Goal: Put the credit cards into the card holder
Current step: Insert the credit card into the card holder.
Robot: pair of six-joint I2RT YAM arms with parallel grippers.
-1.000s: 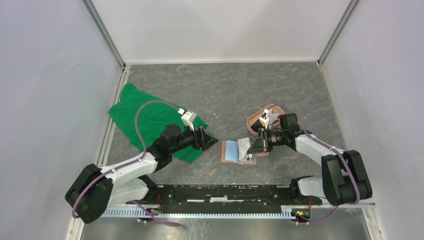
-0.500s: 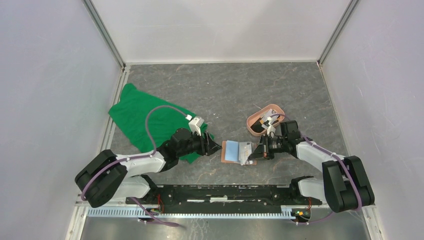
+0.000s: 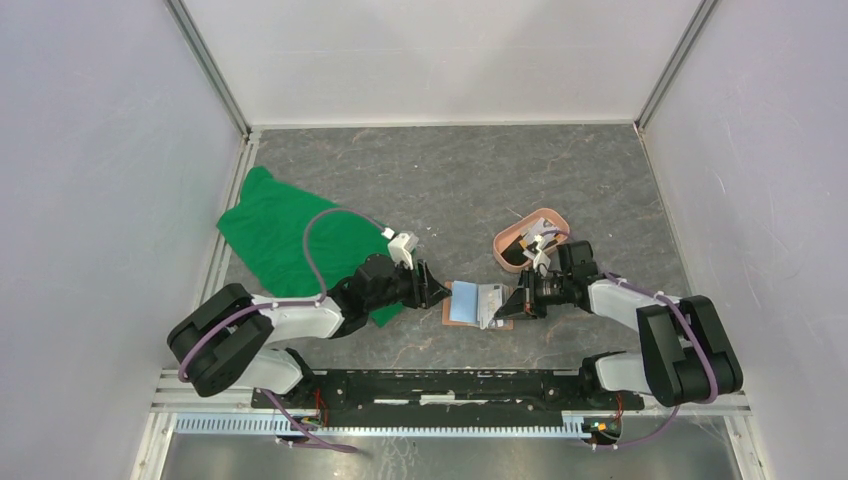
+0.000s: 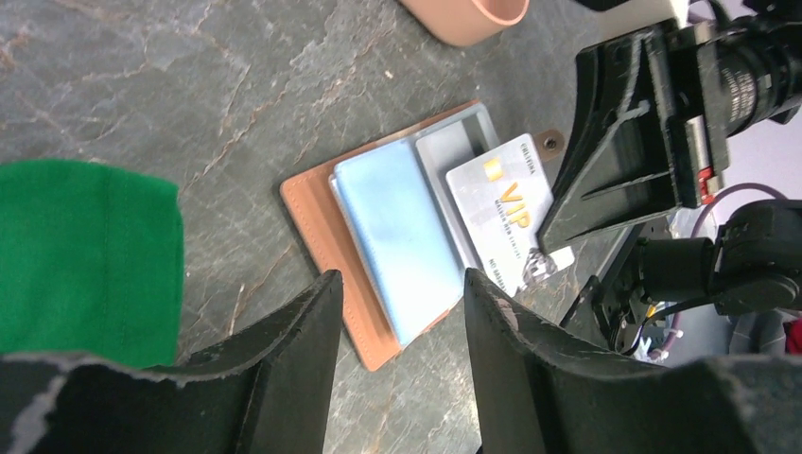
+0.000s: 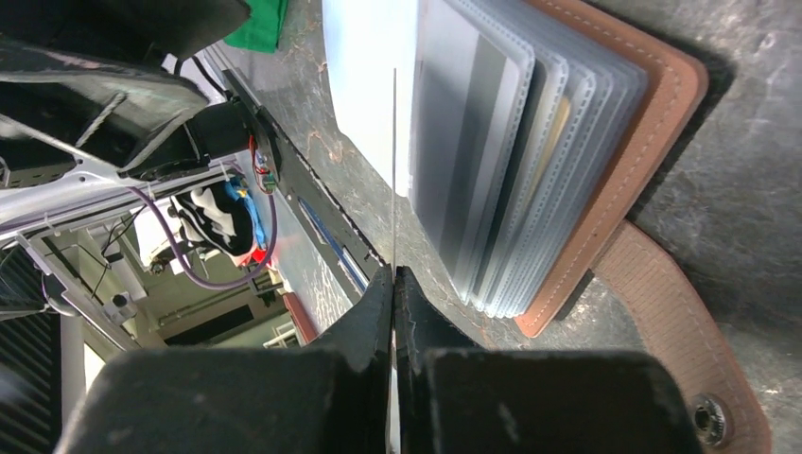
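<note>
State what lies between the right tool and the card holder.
A silver VIP card, pinched by the right tool, reaching over the card holder; left wrist view.

White-shelled arms (image 3: 297,318) with black joints and looping purple cables (image 3: 306,250)

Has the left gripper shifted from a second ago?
Yes. The left gripper has come down just past the green cloth edge, closing on the card holder.
</note>
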